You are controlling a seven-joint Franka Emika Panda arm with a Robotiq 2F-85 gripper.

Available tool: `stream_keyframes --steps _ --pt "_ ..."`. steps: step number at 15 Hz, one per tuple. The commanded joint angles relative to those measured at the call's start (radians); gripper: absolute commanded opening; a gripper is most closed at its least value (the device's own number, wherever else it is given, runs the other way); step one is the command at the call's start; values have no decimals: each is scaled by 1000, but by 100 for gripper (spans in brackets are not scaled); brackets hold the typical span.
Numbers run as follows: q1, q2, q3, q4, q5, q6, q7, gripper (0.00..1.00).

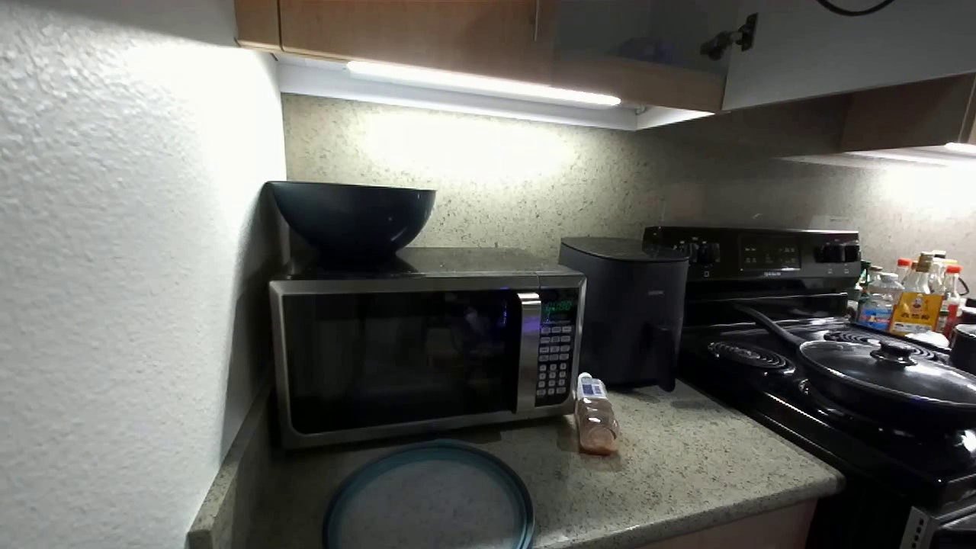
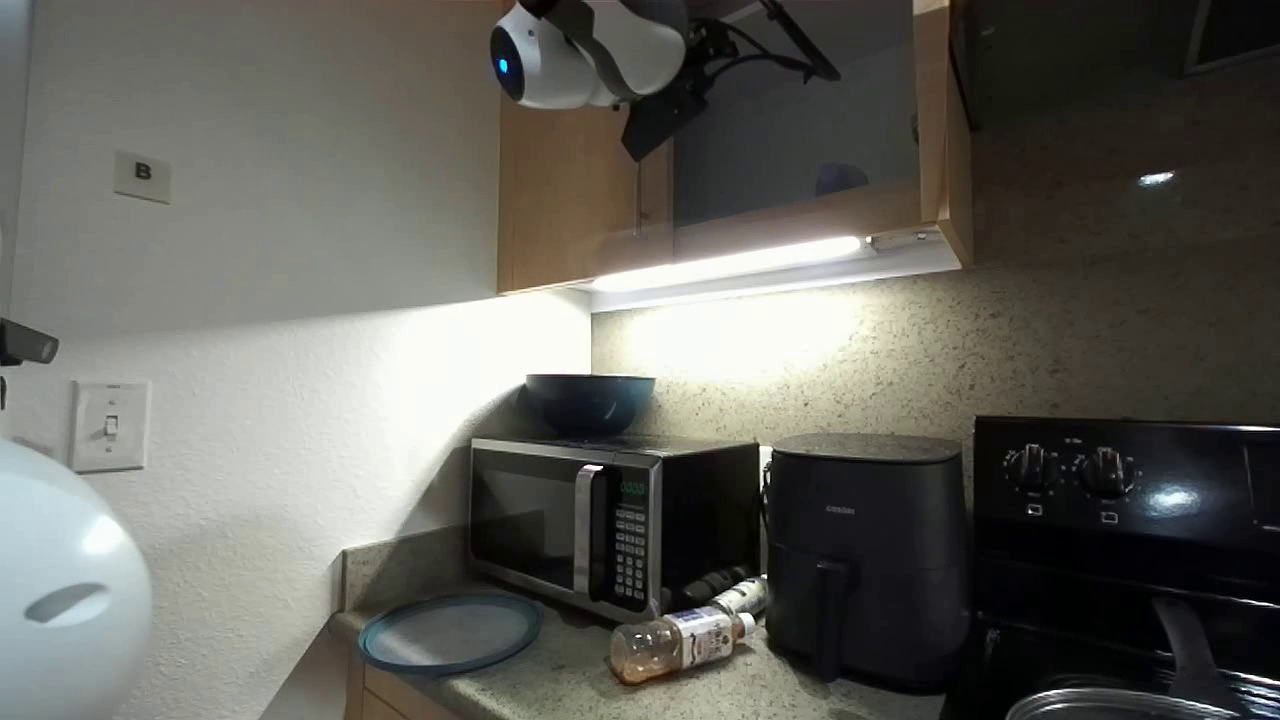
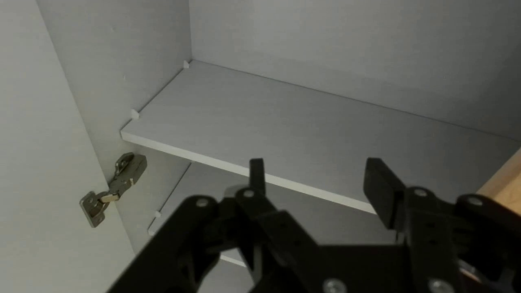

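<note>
Light-wood wall cabinet (image 2: 585, 220), pale grey inside, hangs above the speckled stone counter (image 1: 709, 465) with one compartment open. Its white-faced door (image 1: 846, 61) stands swung out, and a flat grey-white shelf (image 3: 264, 114) crosses the interior. Below, the counter meets a glossy black stove (image 1: 751, 393). It carries a boxy black-and-silver microwave (image 1: 396, 358) and, beside that, an upright matte-black air fryer (image 1: 629, 320). A dark, glossy round bowl (image 1: 354, 217) sits on the microwave; a flat, blue-rimmed disc (image 1: 431, 499) lies in front. The black two-fingered gripper (image 3: 315, 173) faces the shelf, its fingers apart and nothing between them; whether they touch the shelf edge cannot be told. Smaller again, a clear plastic bottle (image 2: 670, 640) lies on its side near the air fryer, and a metal hinge (image 3: 114, 191) holds the door.

The step in hand appears to be positioning at the open compartment. The next move seems to call for keeping the fingers clear of shelf edge and door.
</note>
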Motion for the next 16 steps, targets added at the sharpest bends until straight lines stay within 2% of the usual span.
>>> stream_keyframes --steps 1,4,7,9,12,13,14,16 --pt "0 0 0 2 0 0 0 90" --pt "1 -30 10 -104 49 4 -45 100" --pt "0 -61 24 -236 150 -14 -99 100" --pt "-4 -79 34 -317 235 -30 -183 100" --pt "-3 -103 39 -417 389 -13 -381 100" --pt "-2 -106 42 -427 426 -30 -430 100" --pt "1 -57 33 -362 355 -7 -322 100" --pt "1 -71 36 -393 395 -12 -378 100"
